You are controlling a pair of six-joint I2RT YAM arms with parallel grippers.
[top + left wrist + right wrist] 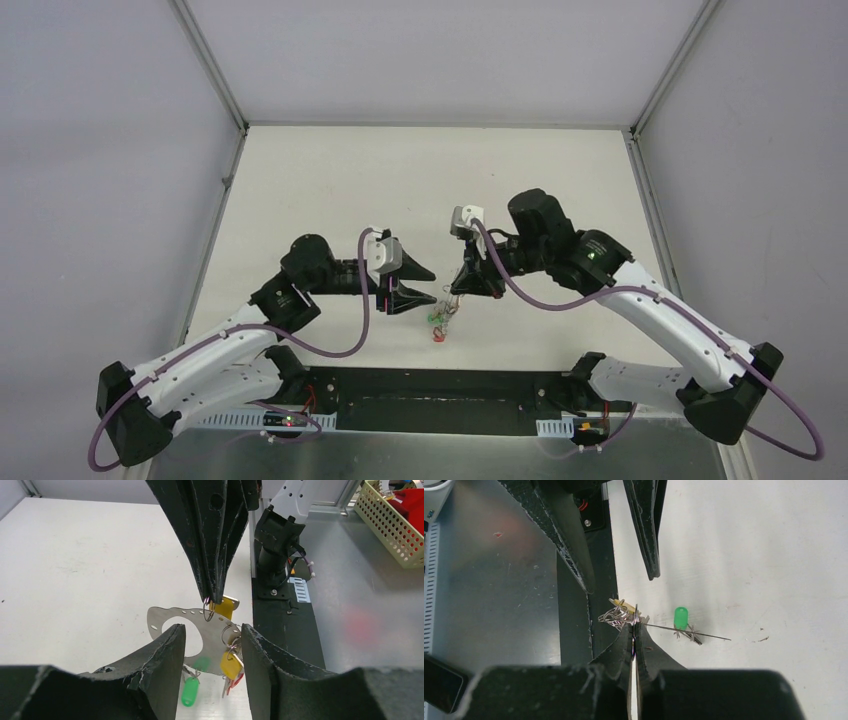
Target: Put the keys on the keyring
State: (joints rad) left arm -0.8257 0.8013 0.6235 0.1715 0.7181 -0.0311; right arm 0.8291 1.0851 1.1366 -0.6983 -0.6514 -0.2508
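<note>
The keyring (172,617) is a thin flat grey metal piece with one large opening and small holes along its rim. It hangs above the table and shows edge-on in the right wrist view (694,633). Keys with a green tag (190,690), yellow tags (231,664) and a red tag hang from it by small rings. My right gripper (215,599) is shut on the small ring of a yellow-tagged key (227,607) at the keyring's rim; it also shows in the right wrist view (635,626). My left gripper (212,645) is open, both fingers in front of the keyring's flat face. From above, the left gripper (415,285) and the right gripper (468,285) face each other, with the keys (440,322) below.
The black mounting strip (282,630) and the right arm's base (277,535) lie just beyond the keys. A grey metal bench surface (365,605) and a pale perforated basket (395,525) are off the table's near edge. Side walls enclose the white table (420,170).
</note>
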